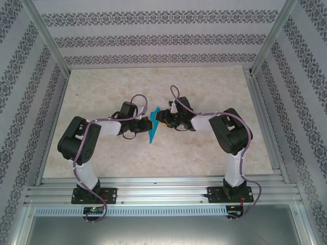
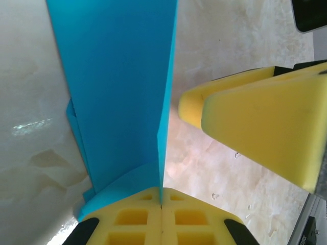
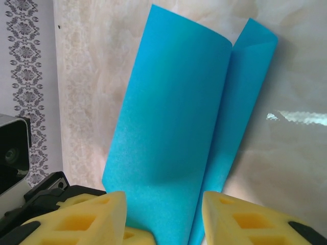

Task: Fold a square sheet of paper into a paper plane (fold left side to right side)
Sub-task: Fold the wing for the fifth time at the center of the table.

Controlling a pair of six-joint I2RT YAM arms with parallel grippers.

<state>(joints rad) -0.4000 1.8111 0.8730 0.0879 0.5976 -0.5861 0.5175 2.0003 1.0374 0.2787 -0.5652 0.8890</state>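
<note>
Left gripper (image 2: 161, 206) tight on paper (image 2: 117, 87)

paper (image 1: 152, 130) between left gripper (image 2: 161, 206) and right gripper (image 3: 163, 214), mid-table (image 1: 204, 153)

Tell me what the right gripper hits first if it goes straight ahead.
The blue paper: it stands between the fingers of the open right gripper and extends ahead. Behind it probably the table; depth is unclear.
</note>
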